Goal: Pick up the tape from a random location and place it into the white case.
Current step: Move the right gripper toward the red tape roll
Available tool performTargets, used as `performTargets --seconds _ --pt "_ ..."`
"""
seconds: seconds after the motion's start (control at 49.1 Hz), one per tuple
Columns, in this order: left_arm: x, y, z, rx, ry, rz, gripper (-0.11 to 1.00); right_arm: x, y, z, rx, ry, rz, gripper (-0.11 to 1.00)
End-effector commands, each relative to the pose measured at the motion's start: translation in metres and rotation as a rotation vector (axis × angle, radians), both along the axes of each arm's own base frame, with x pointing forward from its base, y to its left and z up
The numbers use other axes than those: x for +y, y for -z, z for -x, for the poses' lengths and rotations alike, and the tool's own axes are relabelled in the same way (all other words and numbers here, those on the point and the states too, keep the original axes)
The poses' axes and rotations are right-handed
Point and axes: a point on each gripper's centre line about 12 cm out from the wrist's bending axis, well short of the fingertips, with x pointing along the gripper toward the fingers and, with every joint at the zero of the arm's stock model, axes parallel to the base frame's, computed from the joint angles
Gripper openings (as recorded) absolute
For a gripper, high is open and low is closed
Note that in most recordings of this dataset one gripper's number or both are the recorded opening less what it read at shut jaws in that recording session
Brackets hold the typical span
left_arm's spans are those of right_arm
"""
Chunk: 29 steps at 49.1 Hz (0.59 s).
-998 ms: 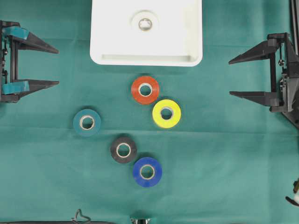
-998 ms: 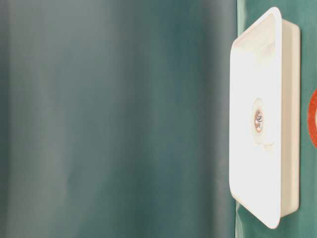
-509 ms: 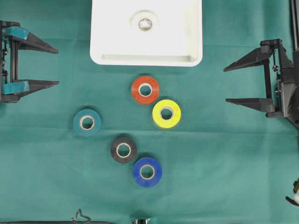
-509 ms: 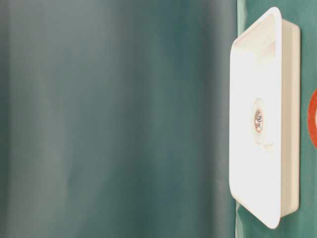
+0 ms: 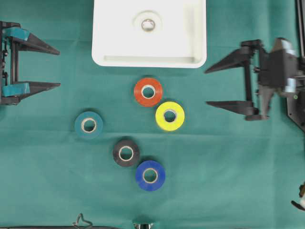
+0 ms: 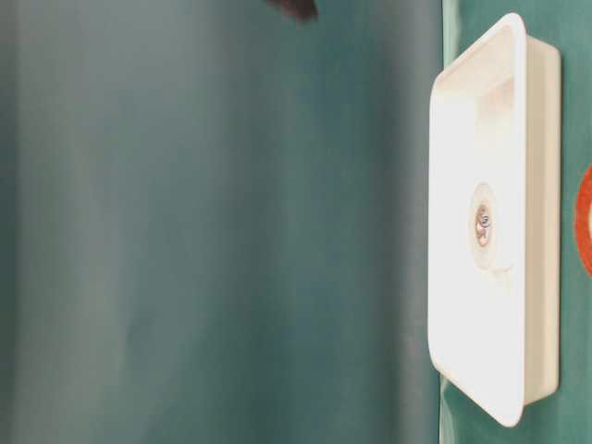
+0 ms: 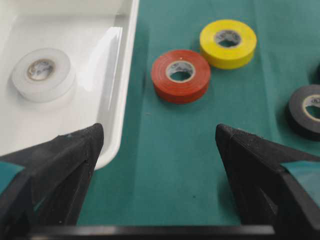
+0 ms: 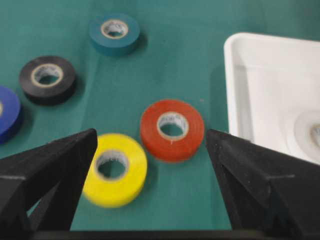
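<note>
At twelve o'clock of the overhead view we saw the large shallow white plastic case [image 5: 195, 33] with its raised rim, lying on the green cloth-covered table [image 5: 228, 167], and a white roll of tape [image 5: 148, 22] lay flat inside it toward its far wall. Just below the case, near the centre of the cloth, we found a red roll of tape [image 5: 148, 91] with a yellow roll of tape [image 5: 170, 116] touching or almost touching it at its four o'clock. At nine o'clock of the yellow roll, well apart, a teal roll of tape [image 5: 88, 125] lay alone. Toward six o'clock a black roll of tape [image 5: 126, 152] and a blue roll of tape [image 5: 150, 175] sat just beside each other. All five rolls lay flat outside the case. At three o'clock the right gripper [image 5: 208, 87] stood with its jaws spread wide and empty, pointing toward the red and yellow rolls, near the case's corner. At nine o'clock the left gripper [image 5: 58, 68] sat at the table edge, likewise spread wide and holding nothing, well apart from every roll.
</note>
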Motion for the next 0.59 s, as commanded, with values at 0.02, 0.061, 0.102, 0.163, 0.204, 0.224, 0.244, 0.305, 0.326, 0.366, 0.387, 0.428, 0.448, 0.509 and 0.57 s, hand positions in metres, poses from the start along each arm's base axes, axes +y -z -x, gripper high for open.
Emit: performTargets --seconds 0.02,0.061,0.102,0.163,0.204,0.224,0.244,0.305,0.326,0.366,0.387,0.428,0.448,0.509,0.57 --pt "0.0 -0.005 -0.003 -0.019 0.001 0.003 0.97 -0.003 -0.011 -0.029 -0.017 0.007 0.007 0.91" --pt "0.0 -0.005 -0.003 -0.019 0.0 0.003 0.97 -0.003 -0.009 -0.038 -0.008 0.008 0.008 0.91" --pt "0.0 -0.006 -0.003 -0.02 0.002 0.001 0.97 -0.003 -0.009 -0.048 -0.002 0.007 0.011 0.91" --pt "-0.001 -0.004 -0.003 -0.016 0.003 0.003 0.98 -0.003 -0.008 -0.063 0.009 0.005 0.015 0.91" --pt "-0.001 -0.004 -0.003 -0.016 0.005 0.003 0.97 -0.003 -0.007 -0.073 0.014 0.005 0.014 0.91" --pt "-0.001 -0.005 -0.003 -0.017 0.005 0.003 0.97 -0.003 -0.008 -0.077 0.015 0.005 0.015 0.91" --pt "-0.001 -0.005 -0.003 -0.017 0.005 0.003 0.97 -0.003 -0.007 -0.082 0.017 0.005 0.015 0.91" --pt "-0.001 -0.005 -0.003 -0.016 0.005 0.003 0.97 -0.003 -0.008 -0.098 0.02 0.003 0.018 0.91" --pt "-0.001 -0.005 -0.003 -0.017 0.006 0.003 0.97 -0.003 -0.008 -0.102 0.02 0.003 0.019 0.91" --pt "-0.001 -0.004 -0.003 -0.014 0.005 0.003 0.97 -0.002 -0.009 -0.11 0.021 0.001 0.022 0.91" --pt "-0.001 -0.004 -0.003 -0.016 0.005 0.003 0.97 -0.002 -0.01 -0.113 0.02 0.001 0.024 0.91" --pt "-0.001 -0.004 -0.003 -0.014 0.006 0.003 0.97 -0.002 -0.009 -0.12 0.023 -0.001 0.026 0.91" --pt "-0.001 -0.005 -0.003 -0.017 0.006 0.003 0.97 -0.002 -0.01 -0.123 0.021 -0.002 0.029 0.91" --pt "-0.002 -0.005 -0.003 -0.016 0.01 0.002 0.97 -0.002 -0.011 -0.13 0.02 -0.004 0.033 0.91" --pt "-0.003 -0.005 -0.003 -0.016 0.012 0.003 0.97 -0.002 -0.012 -0.136 0.019 -0.005 0.036 0.91"
